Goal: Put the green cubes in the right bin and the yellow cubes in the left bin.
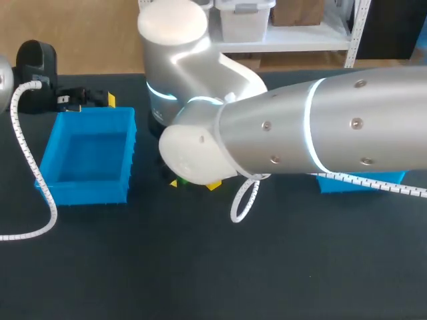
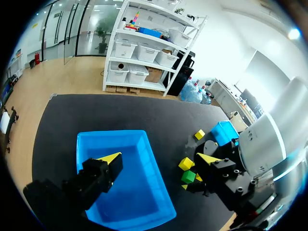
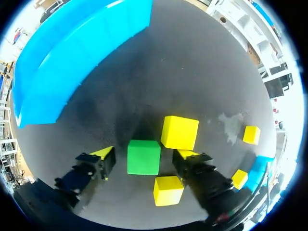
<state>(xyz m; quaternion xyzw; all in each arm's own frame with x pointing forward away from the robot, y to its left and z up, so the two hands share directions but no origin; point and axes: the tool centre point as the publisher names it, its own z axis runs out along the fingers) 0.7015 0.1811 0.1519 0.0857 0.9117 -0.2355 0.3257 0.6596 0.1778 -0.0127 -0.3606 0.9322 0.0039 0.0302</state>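
Black tabletop (image 1: 200,267) carries a green cube (image 3: 143,157) between the right gripper's (image 3: 146,155) spread fingers, untouched, with a yellow cube (image 3: 179,132) just ahead. Left gripper (image 2: 159,159) hangs spread, empty, above the left bin (image 2: 139,202).

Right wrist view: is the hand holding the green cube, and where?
Nothing is held. The right hand is open, straddling the green cube with gaps on both sides.

Bare table (image 3: 192,72) lay between the green cube (image 3: 143,157) and one finger of the right gripper (image 3: 146,154). A yellow cube (image 3: 179,132) crowded the other finger; a second yellow cube (image 3: 168,190) sat just beside.
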